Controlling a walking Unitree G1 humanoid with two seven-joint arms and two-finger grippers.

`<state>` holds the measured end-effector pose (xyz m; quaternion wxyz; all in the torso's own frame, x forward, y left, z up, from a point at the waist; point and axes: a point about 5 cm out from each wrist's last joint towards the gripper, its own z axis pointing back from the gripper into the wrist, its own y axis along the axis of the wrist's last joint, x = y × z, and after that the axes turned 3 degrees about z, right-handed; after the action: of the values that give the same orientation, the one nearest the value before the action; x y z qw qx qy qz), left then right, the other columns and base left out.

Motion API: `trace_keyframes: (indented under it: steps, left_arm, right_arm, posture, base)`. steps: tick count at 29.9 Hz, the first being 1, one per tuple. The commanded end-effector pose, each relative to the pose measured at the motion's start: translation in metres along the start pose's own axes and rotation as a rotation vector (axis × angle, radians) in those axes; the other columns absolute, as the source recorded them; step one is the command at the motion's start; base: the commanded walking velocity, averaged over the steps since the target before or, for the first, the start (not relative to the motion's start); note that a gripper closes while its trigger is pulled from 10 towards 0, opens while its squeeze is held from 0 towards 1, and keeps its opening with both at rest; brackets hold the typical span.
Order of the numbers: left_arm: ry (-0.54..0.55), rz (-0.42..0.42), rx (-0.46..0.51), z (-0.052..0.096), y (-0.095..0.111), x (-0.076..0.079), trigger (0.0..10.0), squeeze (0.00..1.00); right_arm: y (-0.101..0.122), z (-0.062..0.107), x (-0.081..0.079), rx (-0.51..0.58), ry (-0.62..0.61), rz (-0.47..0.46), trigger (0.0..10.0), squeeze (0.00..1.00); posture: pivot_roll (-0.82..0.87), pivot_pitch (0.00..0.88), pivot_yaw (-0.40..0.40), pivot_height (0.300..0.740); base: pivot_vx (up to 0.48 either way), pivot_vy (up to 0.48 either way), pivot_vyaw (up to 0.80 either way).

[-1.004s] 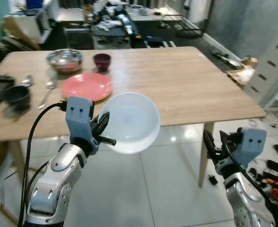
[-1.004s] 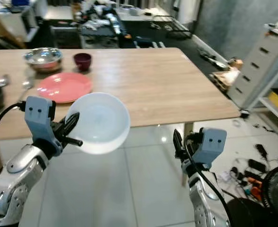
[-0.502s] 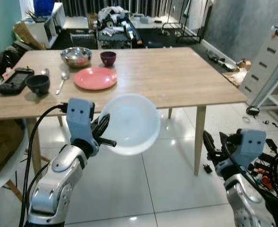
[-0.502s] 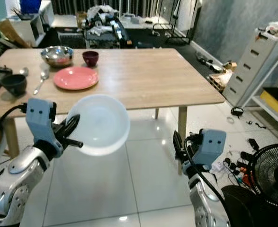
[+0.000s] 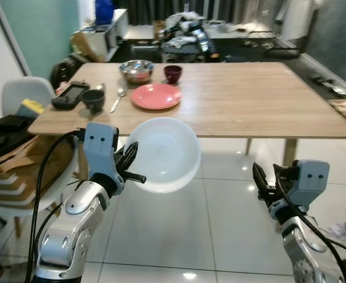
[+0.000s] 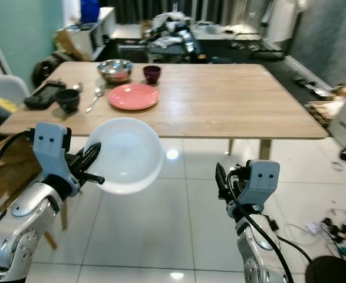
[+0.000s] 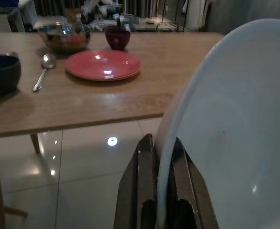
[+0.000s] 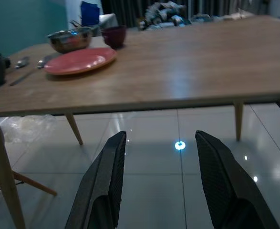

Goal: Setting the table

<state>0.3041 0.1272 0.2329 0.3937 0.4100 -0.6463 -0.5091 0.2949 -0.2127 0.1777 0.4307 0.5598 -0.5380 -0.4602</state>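
- Left eye view: we judge the setting as partly done. On the worktop (image 5: 249,100), upper centre of the frame, sit a pink plate (image 5: 156,95), steel bowl (image 5: 137,70), maroon cup (image 5: 173,73), dark cup (image 5: 92,99) and spoon (image 5: 117,101). The white bowl (image 5: 167,154) is not yet there; it hangs mid-frame over the floor, short of the worktop's near edge.
- Right eye view: left gripper (image 6: 90,168) at lower left, jaws clenched on the bowl's left rim. Right gripper (image 6: 227,186) at lower centre-right carries nothing.
- Left wrist view: the bowl's rim runs between the two black fingers (image 7: 139,191), one on each face, with the bowl to the frame's right.
- Right wrist view: jaws released, fingers (image 8: 104,186) spread wide, the worktop's edge beyond them.
- What we reckon is left: carry the bowl in and set it down.
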Motion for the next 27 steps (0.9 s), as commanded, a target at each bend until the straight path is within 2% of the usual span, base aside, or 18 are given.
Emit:
trace_keyframes:
  steps: [1, 15, 27]
  left_arm:
    - [0.022, 0.001, -0.011, 0.002, -0.003, -0.005, 10.0, 0.00]
    - [0.039, -0.008, -0.042, 0.001, -0.005, -0.006, 10.0, 0.00]
    - [0.044, -0.004, -0.084, 0.001, -0.010, -0.004, 10.0, 0.00]
  right_arm:
    - [-0.001, 0.001, -0.005, 0.001, 0.020, -0.011, 10.0, 0.00]
    - [-0.002, 0.003, -0.011, -0.003, 0.070, -0.021, 10.0, 0.00]
    - [-0.001, 0.008, -0.031, -0.007, 0.235, -0.046, 10.0, 0.00]
  posture:
    - [0.08, 0.067, 0.063, 0.740]
    - [0.09, 0.072, 0.065, 0.740]
    - [0.08, 0.074, 0.063, 0.740]
  base:
    - [0.000, 0.000, 0.77]
    - [0.000, 0.000, 0.77]
    - [0.000, 0.000, 0.77]
